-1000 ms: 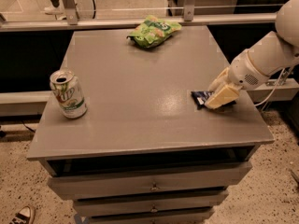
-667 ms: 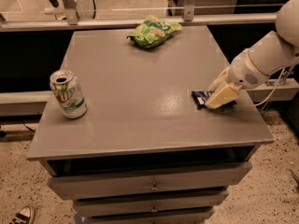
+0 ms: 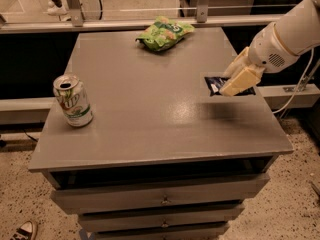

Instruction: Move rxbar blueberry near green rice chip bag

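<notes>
Rxbar blueberry [image 3: 214, 83]: you'll find it at the right edge of the desk [image 3: 150, 119], roughly midway between front and back. Only its dark left end with white lettering shows, plus a dark sliver to the right. The middle is covered by the tool [image 3: 231, 86].

Tool: cream-coloured, angled down and to the left, directly over the bar. It is closed and has hold of the bar. The bar is held above the desk, not resting on it.

Arm [image 3: 292, 31]: white, enters from the upper right, with a pale cable [image 3: 300, 89] hanging beneath it.

Green rice chip bag [image 3: 164, 33]: lies at the back of the desk, near the centre of the far edge. It is well apart from the bar, to the bar's back-left.

Soda can [image 3: 73, 100]: green and white, upright, opened top, near the left edge of the desk. It is far from both the bar and the bag.

Below the desk top you can see drawers [image 3: 162, 200]. A shoe [image 3: 22, 231] shows on the floor at the lower left corner.
</notes>
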Tool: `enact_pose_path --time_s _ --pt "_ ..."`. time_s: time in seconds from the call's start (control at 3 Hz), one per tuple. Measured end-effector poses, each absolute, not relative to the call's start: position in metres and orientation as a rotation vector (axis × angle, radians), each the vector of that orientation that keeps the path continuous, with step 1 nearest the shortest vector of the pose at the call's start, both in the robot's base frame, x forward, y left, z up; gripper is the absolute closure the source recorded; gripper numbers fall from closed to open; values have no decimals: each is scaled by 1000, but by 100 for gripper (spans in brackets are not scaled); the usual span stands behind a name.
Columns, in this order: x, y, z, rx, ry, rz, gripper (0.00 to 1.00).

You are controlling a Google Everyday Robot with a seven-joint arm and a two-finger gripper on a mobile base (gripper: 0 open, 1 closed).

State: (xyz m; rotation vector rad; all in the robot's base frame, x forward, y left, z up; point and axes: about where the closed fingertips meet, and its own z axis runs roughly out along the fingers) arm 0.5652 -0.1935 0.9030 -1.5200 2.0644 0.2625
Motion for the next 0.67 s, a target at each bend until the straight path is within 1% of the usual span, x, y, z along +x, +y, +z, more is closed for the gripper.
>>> enact_pose_path --time_s 0.67 --pt "571 -189 899 -1511 2052 267 100"
